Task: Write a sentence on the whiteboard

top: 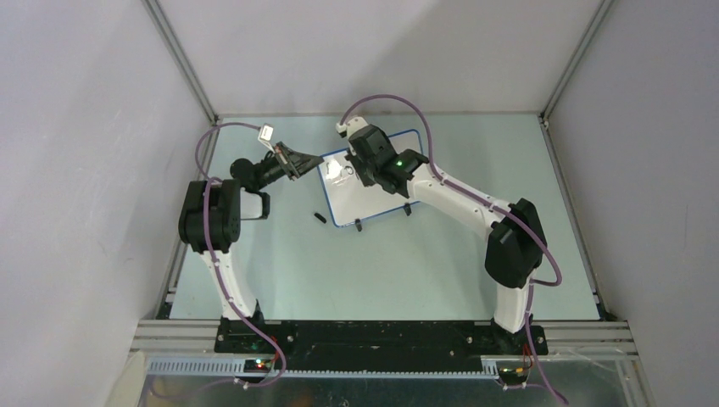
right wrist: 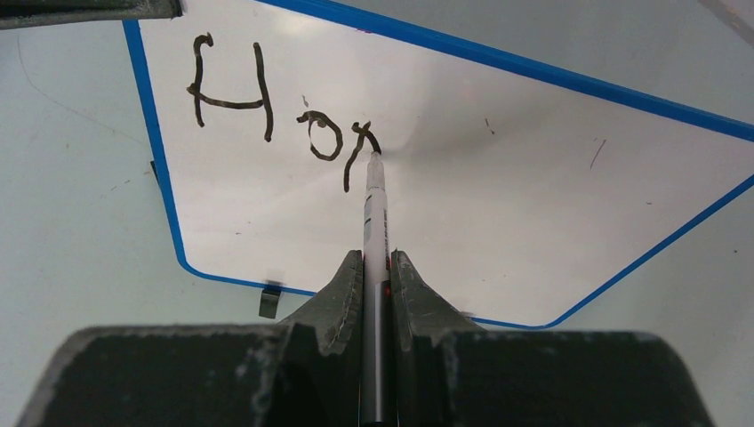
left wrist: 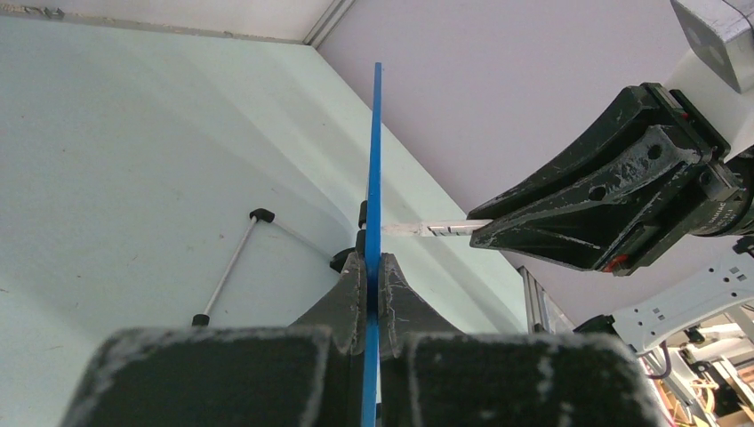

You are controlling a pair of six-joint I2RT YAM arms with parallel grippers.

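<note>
The whiteboard (top: 366,206) stands at a slant at the middle back of the table, white with a thin blue frame. My left gripper (top: 307,161) is shut on its left edge; in the left wrist view the frame (left wrist: 374,160) runs edge-on between the shut fingers (left wrist: 351,294). My right gripper (right wrist: 376,262) is shut on a slim white-and-black marker (right wrist: 375,213), whose tip touches the board (right wrist: 533,205). The sentence (right wrist: 267,107) reads "Ho" with a part-drawn third letter at the tip. From the left wrist the right gripper (left wrist: 613,200) and marker (left wrist: 436,229) show beside the board.
A small black cap (top: 320,218) lies on the table left of the board's near edge. Two black clip feet (top: 359,225) (top: 408,209) stick out from that edge. A thin white rod with black ends (left wrist: 233,267) rests on the table. Grey walls enclose the sides and back.
</note>
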